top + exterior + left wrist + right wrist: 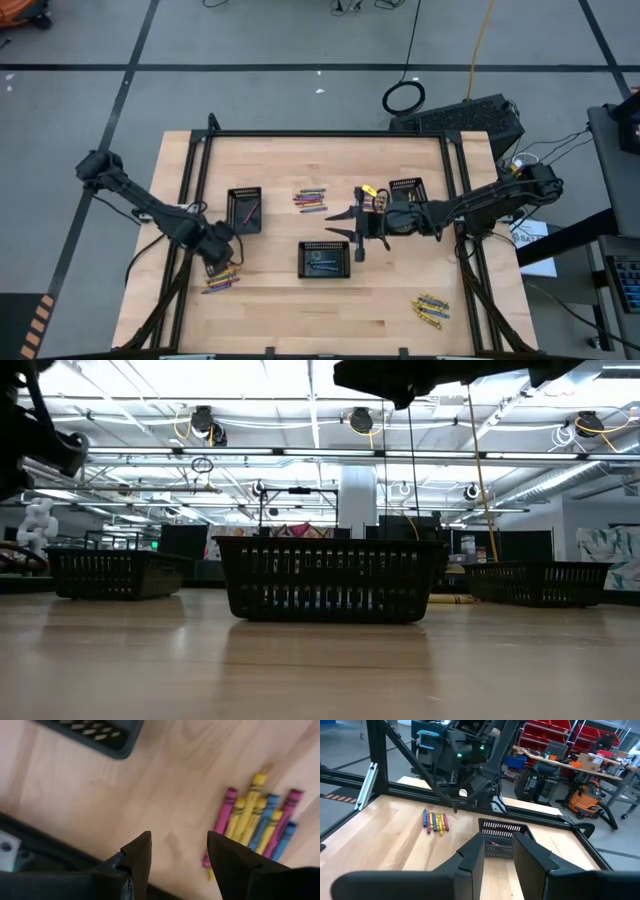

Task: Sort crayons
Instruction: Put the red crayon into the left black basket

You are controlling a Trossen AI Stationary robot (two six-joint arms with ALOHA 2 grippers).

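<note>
The crayons lie in four loose piles on the wooden table: one near the left (222, 278), one at the far middle (310, 200), one at the near right (432, 310), one by the far right tray. My left gripper (216, 252) points down, open, low over bare wood just beside the left pile (255, 820); nothing is between its fingers (177, 855). My right gripper (338, 228) hovers level over the table's middle, pointing toward the left edge, open (497, 852) and empty. It stands above the gap between the far middle pile and the middle tray (325, 258).
Three small black mesh trays stand on the table: left (245, 208), middle (330, 580) and far right (405, 188). A black frame (330, 135) runs along the table's far and side edges. Bare wood stretches along the near edge.
</note>
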